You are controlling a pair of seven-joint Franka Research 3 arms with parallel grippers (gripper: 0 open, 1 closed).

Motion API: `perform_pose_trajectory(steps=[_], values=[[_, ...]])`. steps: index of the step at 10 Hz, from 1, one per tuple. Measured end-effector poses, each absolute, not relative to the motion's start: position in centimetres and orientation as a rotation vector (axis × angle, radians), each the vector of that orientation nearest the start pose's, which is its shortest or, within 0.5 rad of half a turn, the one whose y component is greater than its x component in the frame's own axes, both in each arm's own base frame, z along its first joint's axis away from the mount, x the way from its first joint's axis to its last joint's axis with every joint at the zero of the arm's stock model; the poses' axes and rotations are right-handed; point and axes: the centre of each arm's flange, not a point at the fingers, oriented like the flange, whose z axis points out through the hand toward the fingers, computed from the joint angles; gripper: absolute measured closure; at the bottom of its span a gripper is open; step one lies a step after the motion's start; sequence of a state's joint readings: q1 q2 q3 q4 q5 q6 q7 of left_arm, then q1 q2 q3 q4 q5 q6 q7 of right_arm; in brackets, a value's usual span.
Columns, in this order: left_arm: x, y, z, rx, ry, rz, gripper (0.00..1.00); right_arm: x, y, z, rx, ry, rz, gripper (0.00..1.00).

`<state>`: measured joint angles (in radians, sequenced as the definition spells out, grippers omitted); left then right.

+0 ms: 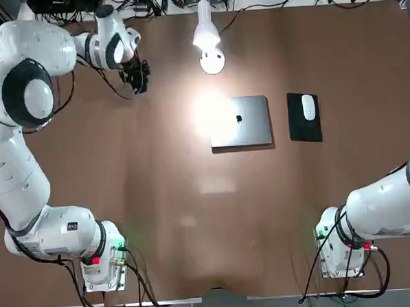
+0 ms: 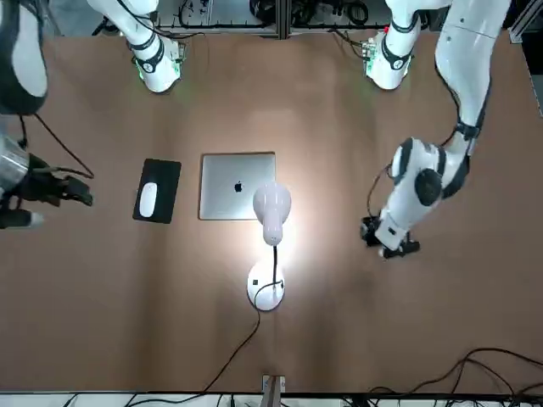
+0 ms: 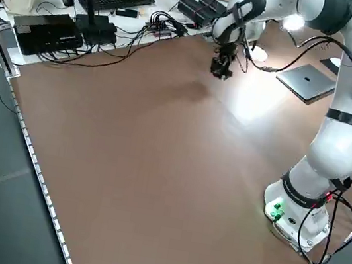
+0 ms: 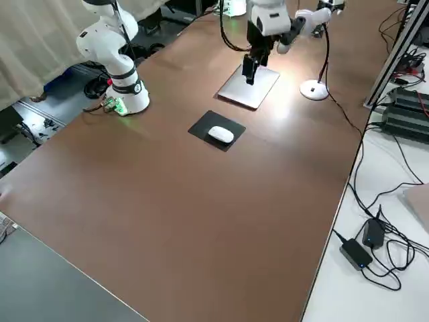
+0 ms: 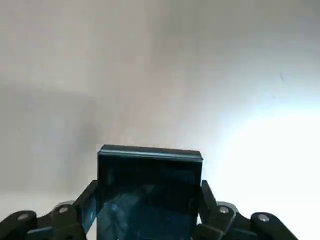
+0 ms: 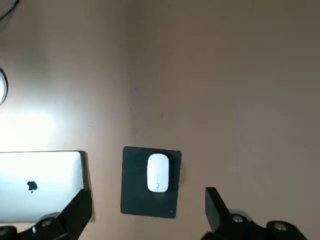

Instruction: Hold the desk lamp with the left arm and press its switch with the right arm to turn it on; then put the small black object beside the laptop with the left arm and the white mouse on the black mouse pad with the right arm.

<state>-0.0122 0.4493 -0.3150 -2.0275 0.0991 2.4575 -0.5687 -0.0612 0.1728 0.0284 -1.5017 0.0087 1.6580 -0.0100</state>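
Checking progress, you found the lamp (image 1: 208, 38) lit and the mouse (image 1: 308, 107) on its pad (image 1: 304, 125). The left gripper (image 1: 138, 76) gripped the black object (image 5: 149, 195), not yet beside the laptop (image 1: 248, 122); the right gripper (image 6: 149, 212) stood open, empty.

Overhead and front views (facing opposite ways) share the laptop (image 1: 240, 121).

The small black object (image 5: 150, 192) runs off the left wrist view's edge between the end effector's fingers (image 5: 80, 210).
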Motion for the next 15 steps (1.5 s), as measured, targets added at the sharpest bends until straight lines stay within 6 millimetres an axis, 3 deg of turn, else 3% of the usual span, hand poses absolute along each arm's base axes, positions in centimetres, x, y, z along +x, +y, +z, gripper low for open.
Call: perform_pose_trajectory(steps=[2,3,5,7,11,15], values=[[52.6,-24.2,22.8,-3.178,-0.339,0.091,0.19,60.5,-2.3,61.0,-3.175,-0.041,0.016,0.00],[50.6,-27.2,22.5,-3.174,-0.358,0.091,0.19,60.1,-2.2,62.4,-3.175,-0.078,0.022,0.00],[47.1,-32.3,22.2,-3.169,-0.351,0.101,0.19,59.9,-2.0,63.3,-3.180,-0.101,0.010,0.00],[44.8,-34.9,21.4,-3.178,-0.287,0.105,0.19,59.9,-2.1,63.8,-3.186,-0.101,-0.005,0.00],[42.2,-37.8,18.7,-3.204,-0.182,0.105,0.19,59.5,-2.1,65.6,-3.189,-0.099,-0.076,0.00],[43.3,-36.6,17.9,-3.169,-0.170,0.050,0.19,58.2,-1.8,65.6,-3.191,-0.111,-0.231,0.00]])
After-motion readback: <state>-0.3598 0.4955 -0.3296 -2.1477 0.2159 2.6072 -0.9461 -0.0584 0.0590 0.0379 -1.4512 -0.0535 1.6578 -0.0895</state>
